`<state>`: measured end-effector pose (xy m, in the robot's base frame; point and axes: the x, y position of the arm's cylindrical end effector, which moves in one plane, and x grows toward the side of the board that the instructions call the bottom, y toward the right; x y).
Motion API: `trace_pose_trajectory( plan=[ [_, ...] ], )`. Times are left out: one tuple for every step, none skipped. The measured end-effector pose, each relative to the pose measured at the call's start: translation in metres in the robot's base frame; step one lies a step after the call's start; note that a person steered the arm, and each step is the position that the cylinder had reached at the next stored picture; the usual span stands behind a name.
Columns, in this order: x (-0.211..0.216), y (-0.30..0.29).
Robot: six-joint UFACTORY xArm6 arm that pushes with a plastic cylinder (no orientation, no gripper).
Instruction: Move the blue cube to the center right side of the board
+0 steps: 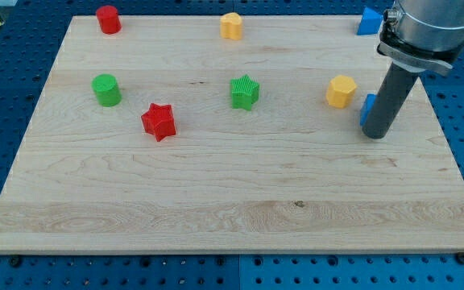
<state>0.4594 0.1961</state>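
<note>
A blue block (366, 108) lies at the view's right, mostly hidden behind my rod; only its left edge shows, so I cannot make out its shape. My tip (374, 134) rests on the board just in front of and to the right of it, touching or nearly so. A second blue block (368, 21) sits at the board's top right edge, next to the arm's metal collar.
A yellow hexagonal block (341, 91) lies just left of the blue block. A green star (245, 92), a red star (159, 121), a green cylinder (105, 89), a red cylinder (108, 18) and a yellow block (231, 26) lie further left.
</note>
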Motion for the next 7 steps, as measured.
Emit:
trace_pose_trajectory(
  plan=[
    [0.000,-0.012],
    [-0.012,-0.026],
    [-0.032,-0.027],
    [-0.034,-0.026],
    [-0.034,-0.024],
    [-0.034,-0.023],
    [-0.033,-0.010]
  ],
)
